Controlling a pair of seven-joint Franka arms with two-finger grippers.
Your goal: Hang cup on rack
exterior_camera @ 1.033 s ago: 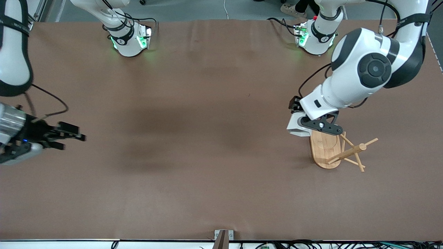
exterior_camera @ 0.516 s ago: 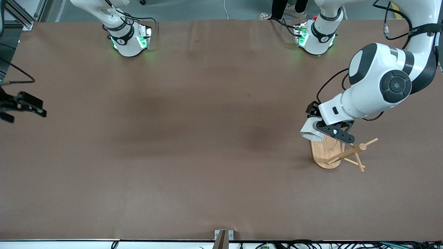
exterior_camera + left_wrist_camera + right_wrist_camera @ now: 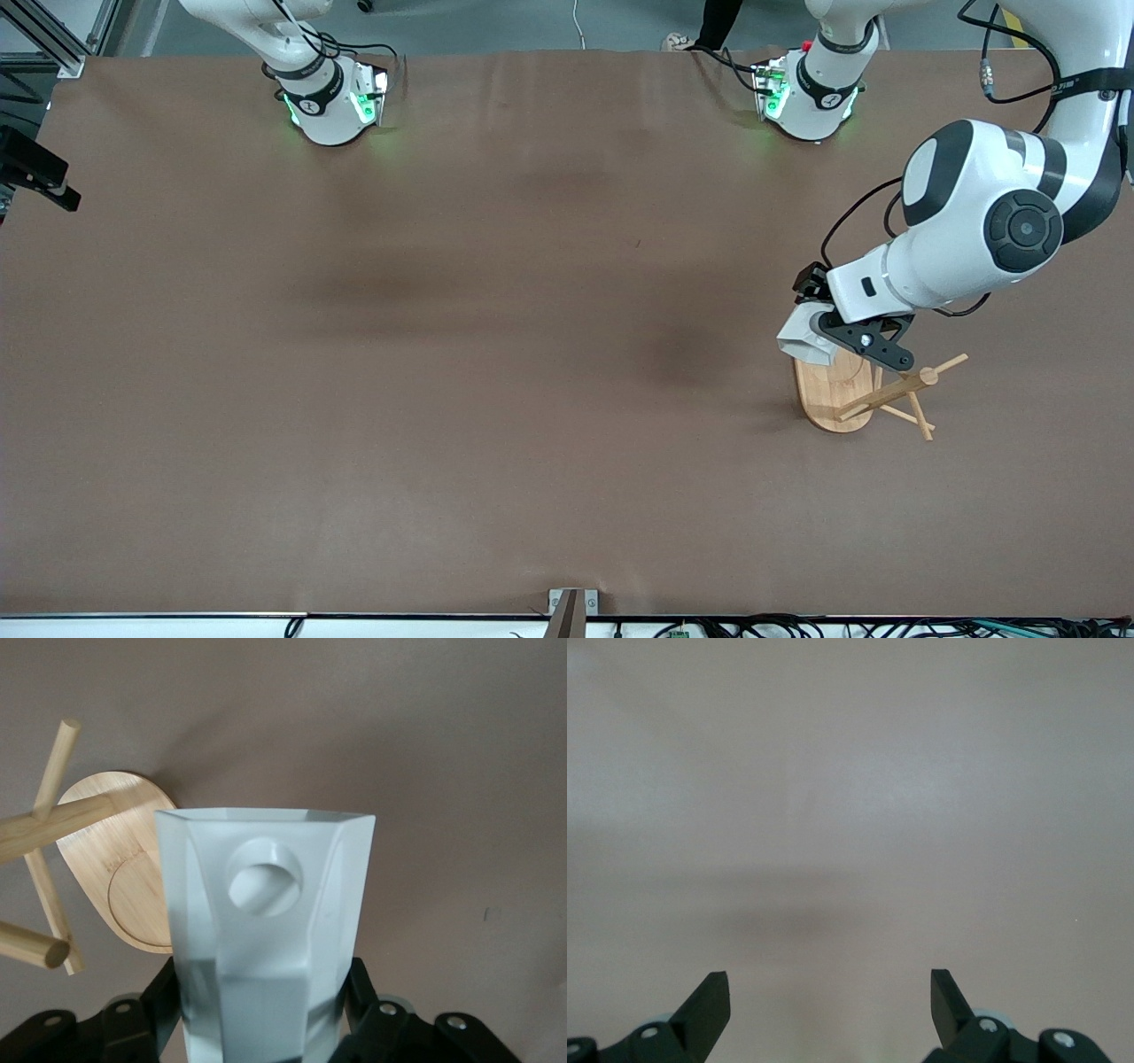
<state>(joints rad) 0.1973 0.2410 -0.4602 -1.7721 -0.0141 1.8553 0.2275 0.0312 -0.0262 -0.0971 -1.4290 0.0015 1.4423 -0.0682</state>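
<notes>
The white faceted cup (image 3: pixel 804 340) is held by my left gripper (image 3: pixel 828 341) well above the table, over the rim of the rack's oval base that faces the robots' bases. In the left wrist view the cup (image 3: pixel 266 930) sits between the black fingers (image 3: pixel 155 997), its handle tab with the round hole (image 3: pixel 264 877) pointing away from the wrist. The bamboo rack (image 3: pixel 873 394) stands toward the left arm's end of the table, and its base (image 3: pixel 111 873) and slanted pegs (image 3: pixel 53 771) show beside the cup. My right gripper (image 3: pixel 830 992) is open and empty over bare table at the right arm's end (image 3: pixel 35 170).
The brown table mat (image 3: pixel 496 354) spreads wide between the two arms. The arms' bases (image 3: pixel 332 97) stand along the edge farthest from the front camera. A small metal bracket (image 3: pixel 572 602) sits at the nearest edge.
My left gripper has carried the cup a little toward the left arm's end, closer over the rack's base. My right gripper has drawn back toward the right arm's end and away from the front camera.
</notes>
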